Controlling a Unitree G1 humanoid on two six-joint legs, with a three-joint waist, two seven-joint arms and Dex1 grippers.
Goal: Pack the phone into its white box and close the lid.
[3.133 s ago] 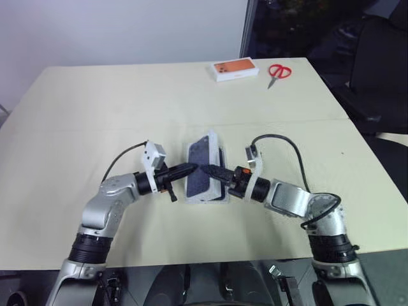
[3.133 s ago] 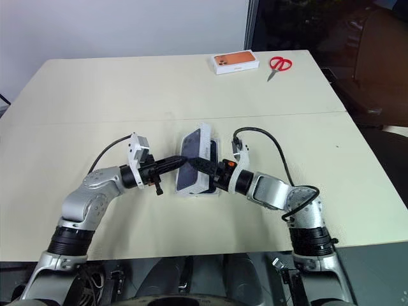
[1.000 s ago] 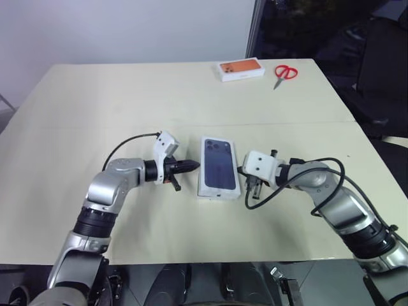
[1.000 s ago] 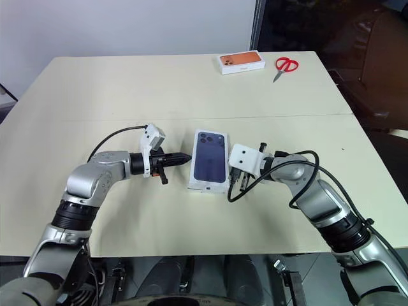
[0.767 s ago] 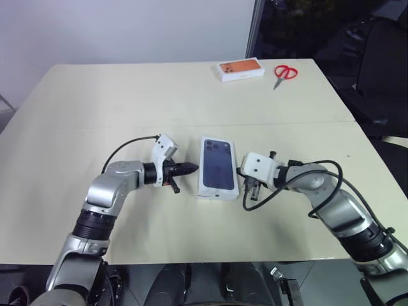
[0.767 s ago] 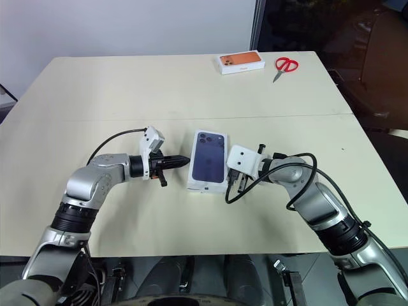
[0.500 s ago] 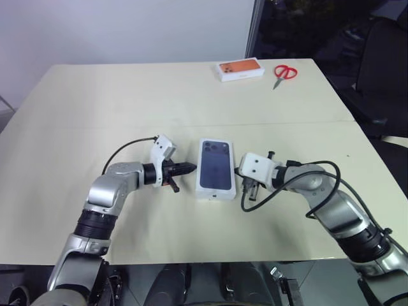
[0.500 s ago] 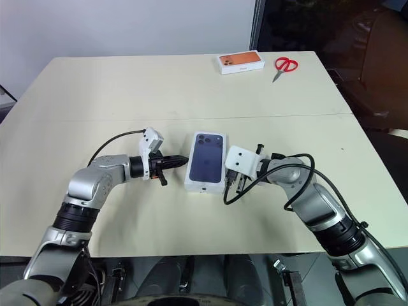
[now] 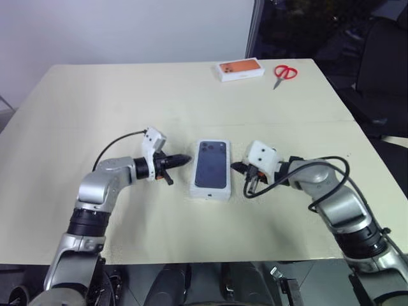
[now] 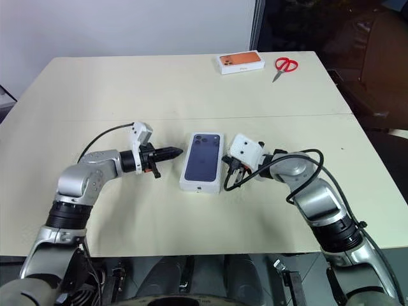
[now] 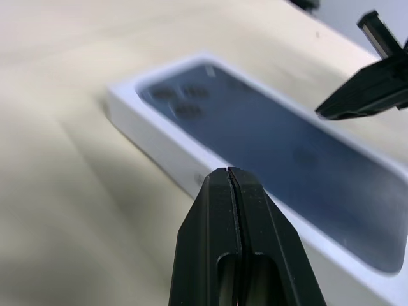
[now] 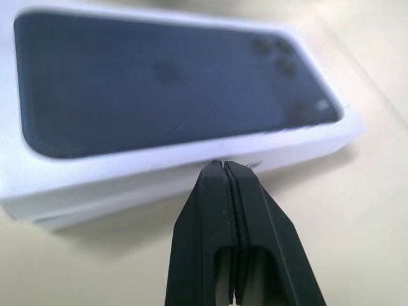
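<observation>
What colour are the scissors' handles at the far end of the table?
The scissors have red handles, clearest in the left eye view, near the orange-topped box.

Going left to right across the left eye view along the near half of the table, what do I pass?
Left gripper, shut → the lid with the printed phone, sitting on the white box → right gripper, shut.
</observation>
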